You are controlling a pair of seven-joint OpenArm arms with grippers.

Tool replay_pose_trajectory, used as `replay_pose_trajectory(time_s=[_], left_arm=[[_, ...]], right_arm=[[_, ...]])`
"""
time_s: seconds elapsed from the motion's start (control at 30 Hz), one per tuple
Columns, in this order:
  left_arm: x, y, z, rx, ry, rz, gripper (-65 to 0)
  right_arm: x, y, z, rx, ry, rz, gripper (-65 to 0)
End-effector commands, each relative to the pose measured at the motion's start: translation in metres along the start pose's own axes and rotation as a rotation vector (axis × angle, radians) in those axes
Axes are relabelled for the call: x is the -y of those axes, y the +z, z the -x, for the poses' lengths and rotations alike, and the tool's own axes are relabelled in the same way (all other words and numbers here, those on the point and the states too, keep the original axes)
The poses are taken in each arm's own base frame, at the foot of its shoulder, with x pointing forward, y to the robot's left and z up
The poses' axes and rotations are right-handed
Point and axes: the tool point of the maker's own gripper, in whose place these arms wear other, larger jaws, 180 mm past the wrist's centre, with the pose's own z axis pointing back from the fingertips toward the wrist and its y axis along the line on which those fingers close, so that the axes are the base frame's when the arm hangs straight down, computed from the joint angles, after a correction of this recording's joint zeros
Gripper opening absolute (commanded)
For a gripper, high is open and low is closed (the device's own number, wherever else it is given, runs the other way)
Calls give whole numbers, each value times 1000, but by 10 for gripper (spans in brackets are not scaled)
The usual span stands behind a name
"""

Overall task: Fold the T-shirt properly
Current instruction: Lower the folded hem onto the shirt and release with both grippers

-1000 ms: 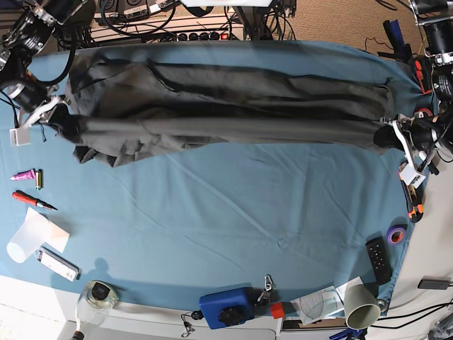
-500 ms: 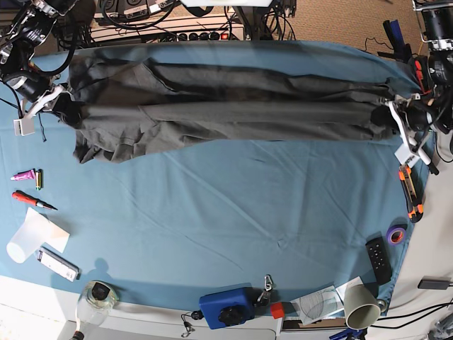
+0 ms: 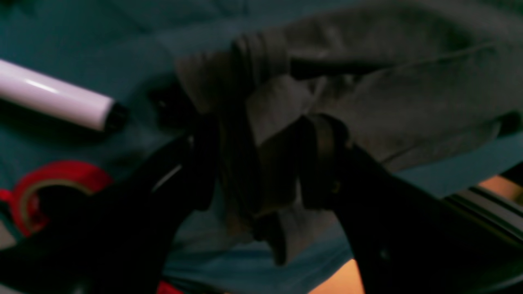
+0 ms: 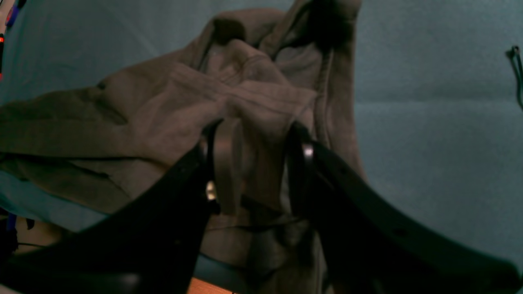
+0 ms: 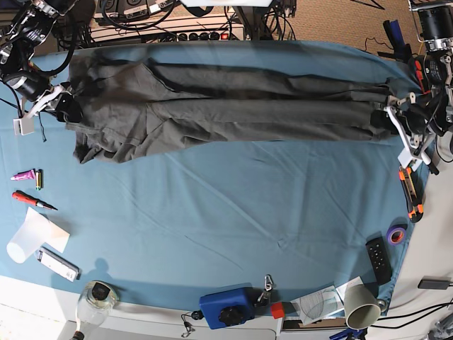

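Note:
The dark grey T-shirt (image 5: 226, 106) lies as a long, folded band across the far part of the blue tablecloth (image 5: 233, 205), stretched from left to right. My left gripper (image 5: 389, 117) is at the shirt's right end. In the left wrist view my left gripper (image 3: 263, 163) is open, with a bunched hem (image 3: 269, 122) loose between its spread fingers. My right gripper (image 5: 62, 99) is at the shirt's left end. In the right wrist view my right gripper (image 4: 251, 159) is also open, straddling a crumpled fold of the T-shirt (image 4: 245, 102).
At the left edge lie a screwdriver (image 5: 32, 200), a purple tube (image 5: 23, 174) and a white cup (image 5: 25, 241). On the right are an orange cutter (image 5: 412, 191), purple tape (image 5: 396, 234) and a remote (image 5: 379, 258). A blue box (image 5: 226, 306) stands at the front, and red tape (image 3: 53, 183) near my left gripper.
Both grippers let go of the shirt's ends. Their jaws, shut on the cloth before, now stand apart.

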Motion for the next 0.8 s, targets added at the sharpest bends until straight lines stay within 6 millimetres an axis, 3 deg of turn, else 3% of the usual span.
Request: replay_pose_trajectory(time_s=[0.0,0.13,0.33,0.5,0.6,0.77], left_arm=[[-5,12,-17,50,-34,-40,-336],[-10,23,-29,79,-55,-126,-336],[-20,21,-12,43,-8,-189,-336],[-4,5,11,7,37,-135,-336],[7,-6,14,27,63,-113,-336],[-24,-10,28,3,174,-366,-336]], right_arm=[[0,7,-19,51,34,1,-461],[0,6,-18,51,34,0,-461],[4,6,-15,30,38,25,-461],[6,6,-13,21,40,36,-461],[6,6,-13,21,40,37,-461],[6,6,-13,21,40,37,-461]])
